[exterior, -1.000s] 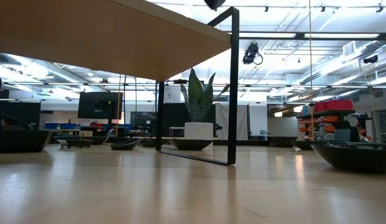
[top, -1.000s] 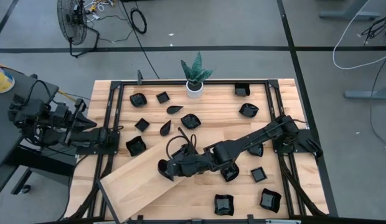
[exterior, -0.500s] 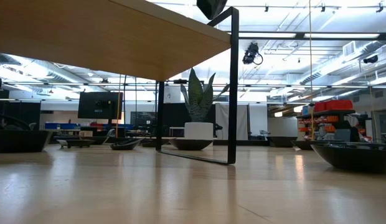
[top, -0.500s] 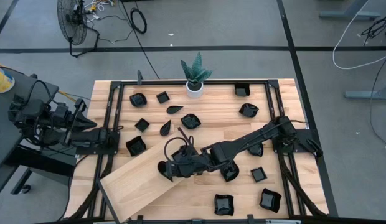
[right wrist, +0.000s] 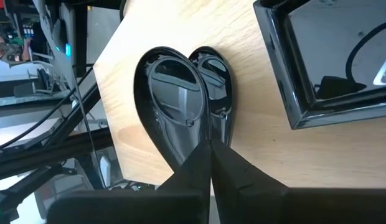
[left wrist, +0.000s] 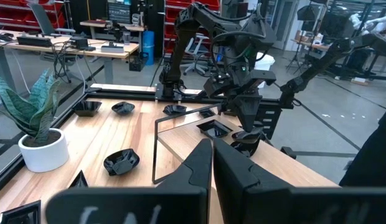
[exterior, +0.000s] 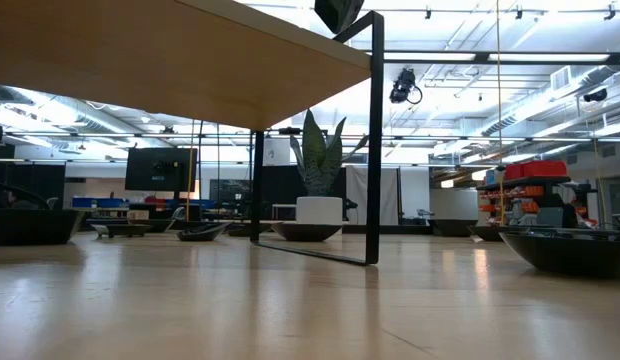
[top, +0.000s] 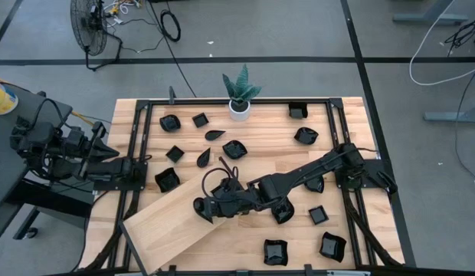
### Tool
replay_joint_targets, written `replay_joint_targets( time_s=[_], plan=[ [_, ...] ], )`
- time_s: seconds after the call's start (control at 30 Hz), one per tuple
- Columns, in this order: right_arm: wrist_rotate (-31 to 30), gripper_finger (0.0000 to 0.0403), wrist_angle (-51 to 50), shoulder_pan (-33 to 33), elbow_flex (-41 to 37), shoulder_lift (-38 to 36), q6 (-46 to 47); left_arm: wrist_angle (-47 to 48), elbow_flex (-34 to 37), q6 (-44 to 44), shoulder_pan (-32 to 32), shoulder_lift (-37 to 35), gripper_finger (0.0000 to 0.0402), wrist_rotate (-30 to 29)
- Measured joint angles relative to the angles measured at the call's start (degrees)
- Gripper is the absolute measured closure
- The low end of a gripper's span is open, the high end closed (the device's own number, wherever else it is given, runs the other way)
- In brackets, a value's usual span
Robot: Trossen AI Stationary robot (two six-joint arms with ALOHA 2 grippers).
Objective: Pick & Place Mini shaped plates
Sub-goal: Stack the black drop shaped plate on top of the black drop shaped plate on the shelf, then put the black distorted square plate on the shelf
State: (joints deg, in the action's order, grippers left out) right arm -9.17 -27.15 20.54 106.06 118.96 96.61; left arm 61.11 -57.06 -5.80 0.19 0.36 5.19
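Two arms in frame. Right gripper (top: pixel 205 208) reaches across to the middle of the wooden board (top: pixel 168 222), which lies slanted on the table's near-left part. Its fingers (right wrist: pixel 199 163) are pinched together on the narrow tip of a teardrop plate (right wrist: pixel 171 109); in the right wrist view the plate hangs over the board's surface, with a second teardrop shape close beside it, possibly a reflection, cannot tell. Left gripper (left wrist: pixel 211 163) waits at the table's left edge, jaws closed, nothing held. Other plates lie scattered on the table (top: pixel 264 149): two near the front edge (top: pixel 275 251), one square (top: pixel 319 215) right of the arm, several more toward the back. White pot with plant (top: pixel 240 107) stands at the far edge.
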Motion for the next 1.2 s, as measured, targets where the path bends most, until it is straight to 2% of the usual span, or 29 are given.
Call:
replay_joint_targets(
  time_s=[0.33,0.83,1.2],
  plan=[
    [-0.02,0.0379,0.47,-0.66,0.00,0.00,0.43,0.01,0.00,0.00,0.00,0.00,0.0383,0.00],
    [1.07,0.0306,1.87,-0.54,0.00,0.00,0.19,0.01,0.00,0.00,0.02,0.00,0.0383,0.00],
    [-6.24,0.0291,4.55,-0.30,0.00,-2.97,-12.84,0.00,0.00,0.00,0.02,0.00,0.0383,-0.02]
  ],
)
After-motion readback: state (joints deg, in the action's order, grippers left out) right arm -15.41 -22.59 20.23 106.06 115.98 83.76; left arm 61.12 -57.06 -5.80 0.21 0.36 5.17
